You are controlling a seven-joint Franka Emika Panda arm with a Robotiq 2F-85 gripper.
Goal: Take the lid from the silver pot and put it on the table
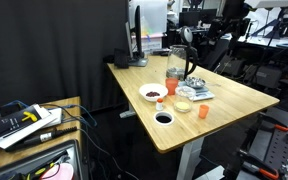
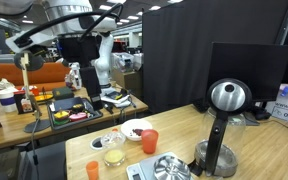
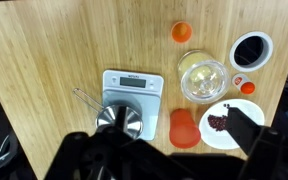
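The small round silvery lid (image 3: 120, 120) sits on the squat shiny silver metal pot (image 2: 170, 169). The pot stands on a flat white-and-grey kitchen scale (image 3: 134, 84) around the middle of the light wood surface (image 3: 39, 60), away from every corner. The dark end effector (image 3: 164, 142) hangs above it in the wrist view. It is released, with its fingers spread wide and nothing between them. It is not yet centred on the lid, which lies toward one finger rather than midway.

The likeliest trouble is a poor pinch. The lid is polished and rounded, and whether it has a knob cannot be told, so off-centre fingers could skid off it. The pot looks light and rests on the scale rather than on the wood, so a snug lid may drag it upward or tip it. A thin wire handle (image 3: 84, 97) juts out beside the pot and could snag a finger. A soft orange cup (image 3: 184, 127) stands just beside the pot, with a clear glass bowl (image 3: 202, 78) near it, so a wide descent could knock them. The bare wood toward the edge opposite the dishes looks the safest place to set the lid down.
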